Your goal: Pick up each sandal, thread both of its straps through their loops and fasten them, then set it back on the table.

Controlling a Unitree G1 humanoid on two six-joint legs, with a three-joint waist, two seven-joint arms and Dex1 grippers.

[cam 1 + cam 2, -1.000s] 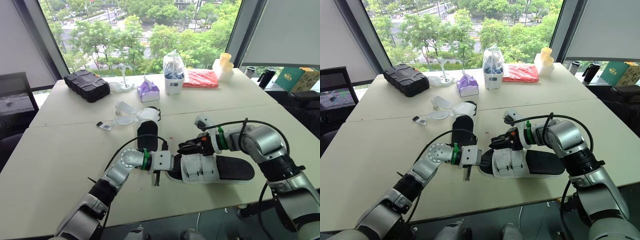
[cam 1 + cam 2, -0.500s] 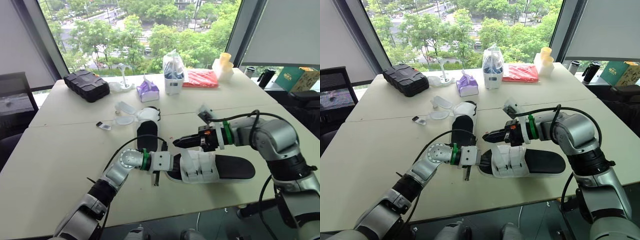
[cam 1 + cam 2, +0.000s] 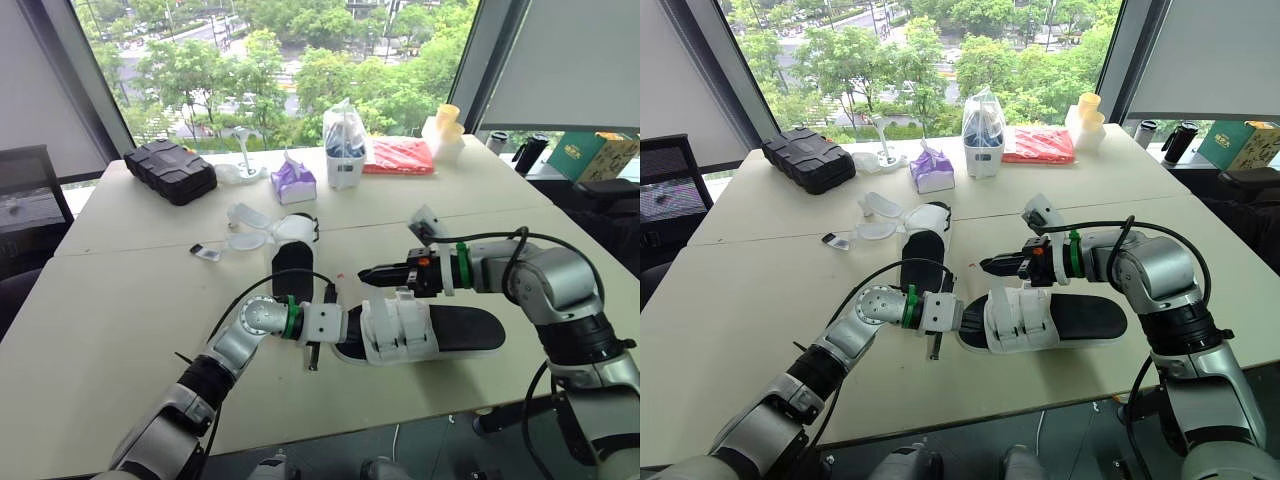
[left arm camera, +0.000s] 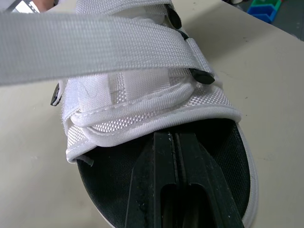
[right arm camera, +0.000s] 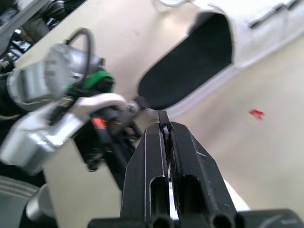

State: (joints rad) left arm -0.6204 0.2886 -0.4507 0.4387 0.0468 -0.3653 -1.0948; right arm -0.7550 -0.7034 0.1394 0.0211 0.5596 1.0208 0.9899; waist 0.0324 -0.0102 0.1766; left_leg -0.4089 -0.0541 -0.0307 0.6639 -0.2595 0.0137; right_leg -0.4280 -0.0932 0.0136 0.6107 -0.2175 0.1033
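The pale table (image 3: pixel 120 300) stands by a window onto trees. On it the near sandal (image 3: pixel 460 330) lies flat, and its straps (image 3: pixel 398 335) look threaded. Your left hand (image 3: pixel 338 328), clenched, rests on the toe. Your right hand (image 3: pixel 368 271), clenched and apparently empty, hovers just above the straps. Next you probably need to press the strap ends flat, then reach for the far sandal (image 3: pixel 293 262).

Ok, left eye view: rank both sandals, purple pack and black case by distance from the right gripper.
1. Strapped sandal, just beneath the right gripper.
2. Second sandal, to its left.
3. Purple pack, far side.
4. Black case, far left.
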